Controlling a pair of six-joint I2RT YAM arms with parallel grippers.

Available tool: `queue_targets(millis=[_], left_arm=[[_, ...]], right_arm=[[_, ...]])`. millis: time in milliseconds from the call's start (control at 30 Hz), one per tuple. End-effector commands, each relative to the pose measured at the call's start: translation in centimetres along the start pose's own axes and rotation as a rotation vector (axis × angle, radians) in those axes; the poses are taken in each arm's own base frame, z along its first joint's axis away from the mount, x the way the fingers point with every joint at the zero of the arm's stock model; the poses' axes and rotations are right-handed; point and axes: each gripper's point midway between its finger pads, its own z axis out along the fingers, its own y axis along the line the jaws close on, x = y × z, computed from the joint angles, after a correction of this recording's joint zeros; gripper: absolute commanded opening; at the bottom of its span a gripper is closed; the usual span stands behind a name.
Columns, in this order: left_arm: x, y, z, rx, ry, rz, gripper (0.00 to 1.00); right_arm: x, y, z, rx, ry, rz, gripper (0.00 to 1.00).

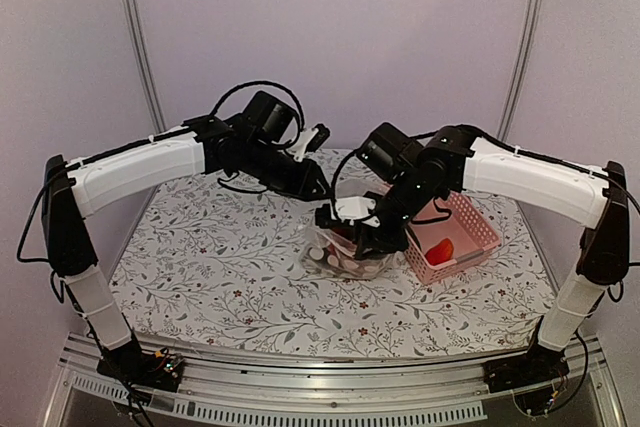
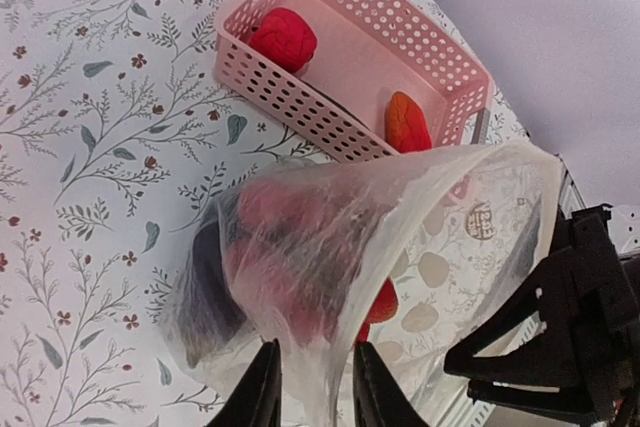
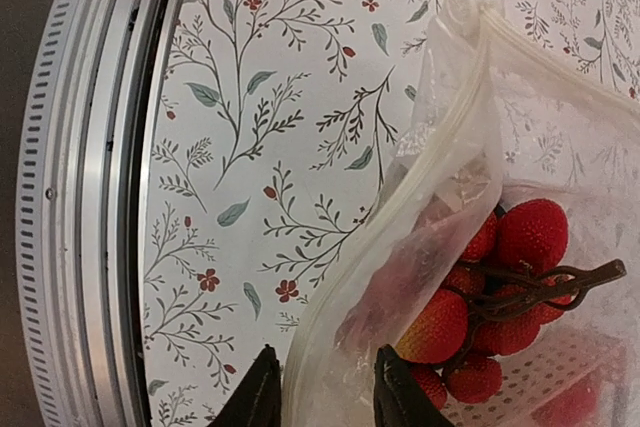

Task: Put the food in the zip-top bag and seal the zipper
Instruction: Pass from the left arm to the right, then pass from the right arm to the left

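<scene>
The clear zip-top bag (image 1: 345, 259) hangs between my two grippers at the table's middle. My left gripper (image 1: 322, 190) is partly open around bunched plastic of the bag (image 2: 330, 277). My right gripper (image 1: 364, 237) is closing on the bag's rim (image 3: 350, 367), where the whitish zipper (image 3: 455, 162) runs. Inside the bag are the dark purple eggplant (image 2: 205, 287) and the cluster of small red fruits (image 3: 500, 287). Two red round fruits (image 2: 283, 37) (image 2: 407, 122) lie in the pink basket. The bag's mouth gapes open. No green piece shows.
The pink lattice basket (image 1: 475, 222) stands right of the bag, close to my right arm; it also shows in the left wrist view (image 2: 300, 112). The table's metal front rail (image 3: 90, 197) runs near the right gripper. The flowered cloth (image 1: 200, 267) covers the table.
</scene>
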Motion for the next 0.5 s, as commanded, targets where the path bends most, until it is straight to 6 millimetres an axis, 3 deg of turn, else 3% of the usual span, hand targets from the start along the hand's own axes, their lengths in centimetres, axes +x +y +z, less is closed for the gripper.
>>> queue_targets(millis=[0, 167, 300, 467], left_arm=[[1.1, 0.7, -0.5, -0.036, 0.048, -0.031, 0.26], [2.2, 0.8, -0.8, -0.048, 0.091, -0.049, 0.25], [2.4, 1.7, -1.0, -0.101, 0.101, -0.034, 0.17], [3.0, 2.3, -0.2, -0.119, 0.146, -0.019, 0.15]], right_arm=[[-2.0, -1.4, -1.0, 0.062, -0.043, -0.002, 0.23], [-3.5, -2.3, -3.1, 0.123, -0.092, -0.02, 0.08], [-3.7, -2.7, -4.0, 0.158, -0.097, -0.03, 0.06], [-3.7, -2.2, -4.3, 0.146, -0.105, -0.032, 0.05]])
